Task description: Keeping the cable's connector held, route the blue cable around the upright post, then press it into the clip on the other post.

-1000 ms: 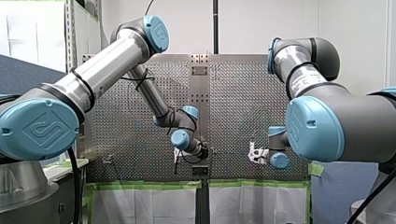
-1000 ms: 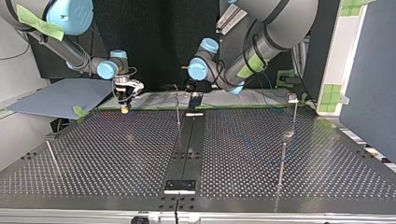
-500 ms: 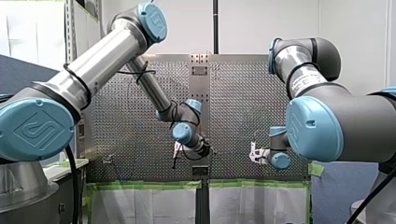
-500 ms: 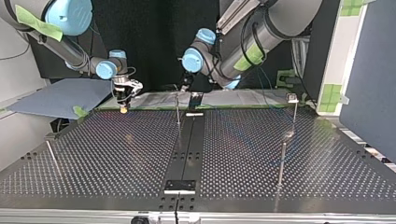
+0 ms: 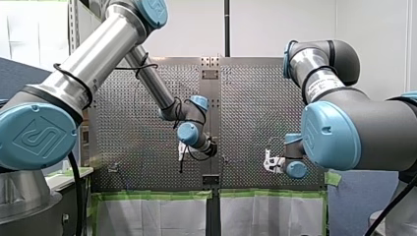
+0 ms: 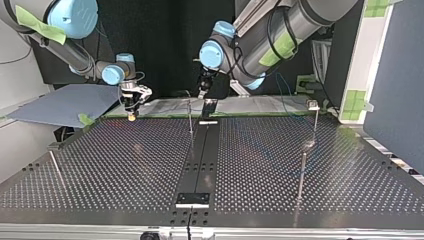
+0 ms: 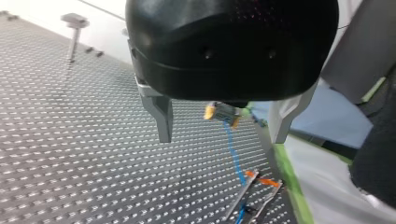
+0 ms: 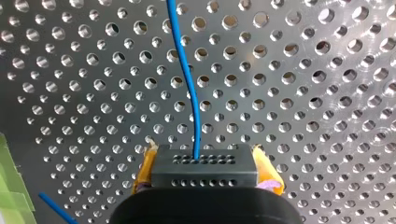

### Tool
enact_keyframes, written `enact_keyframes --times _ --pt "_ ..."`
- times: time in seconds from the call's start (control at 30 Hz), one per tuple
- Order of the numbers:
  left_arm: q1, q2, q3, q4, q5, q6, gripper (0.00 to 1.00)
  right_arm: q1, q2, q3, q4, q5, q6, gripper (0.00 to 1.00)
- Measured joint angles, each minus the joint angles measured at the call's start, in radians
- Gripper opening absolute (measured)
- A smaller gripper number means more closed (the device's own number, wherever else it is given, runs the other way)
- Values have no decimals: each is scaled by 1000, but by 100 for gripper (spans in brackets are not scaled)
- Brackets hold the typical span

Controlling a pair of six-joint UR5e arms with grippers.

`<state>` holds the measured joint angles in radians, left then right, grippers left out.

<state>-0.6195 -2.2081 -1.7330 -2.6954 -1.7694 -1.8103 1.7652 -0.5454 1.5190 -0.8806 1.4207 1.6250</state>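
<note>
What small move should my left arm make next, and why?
Probably keep drawing my left gripper back, up and to the left, away from the blue cable: its fingers are open and empty, and the cable hangs ahead of them, below the connector that my right gripper holds.

I've watched my left arm (image 5: pixel 98 64) swing upward. In the front view its elbow (image 5: pixel 152 10) has climbed to the frame's top left edge, and its wrist (image 5: pixel 188 133) sits higher and slightly further left. In the top view my left gripper (image 6: pixel 202 89) has risen toward the upper centre.
</note>
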Motion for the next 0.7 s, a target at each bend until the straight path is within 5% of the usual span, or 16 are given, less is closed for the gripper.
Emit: enact_keyframes --times 0.37,0.7 --pt "4 94 -94 12 -93 -28 100 -2 1 0 0 -5 -1 0" --pt "3 181 -181 60 -123 -52 100 -3 1 0 0 -8 -1 0"
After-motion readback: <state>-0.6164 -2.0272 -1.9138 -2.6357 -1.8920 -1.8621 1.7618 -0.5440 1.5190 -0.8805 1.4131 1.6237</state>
